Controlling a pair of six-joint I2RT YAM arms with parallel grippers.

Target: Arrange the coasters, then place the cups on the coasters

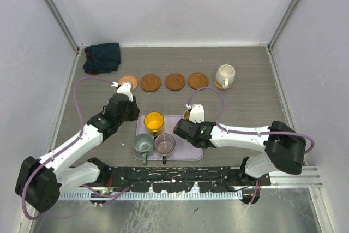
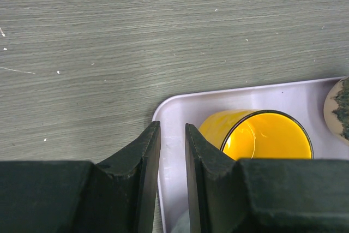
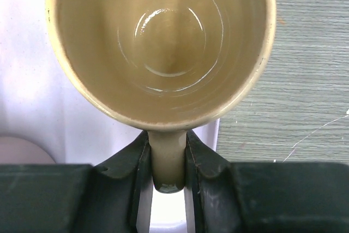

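Note:
A row of coasters lies at the back: one orange-tan [image 1: 128,82], three brown [image 1: 150,82] [image 1: 175,81] [image 1: 198,80], and a tan one under the cream-white cup [image 1: 225,75]. On the lilac tray [image 1: 193,154] stand the yellow cup [image 1: 154,120] [image 2: 262,140], the grey-green cup [image 1: 143,143] and the purplish cup [image 1: 164,143]. My right gripper [image 1: 188,123] [image 3: 166,135] is shut on the handle of the tan cup [image 3: 163,42] [image 1: 186,114] at the tray's far right corner. My left gripper [image 1: 134,115] [image 2: 173,129] is narrowly open above the tray's far left rim [image 2: 180,102], holding nothing.
A dark teal cloth [image 1: 102,57] is bunched in the back left corner. White walls with metal posts close in the table on three sides. A black rail [image 1: 174,175] carrying both arm bases runs along the near edge.

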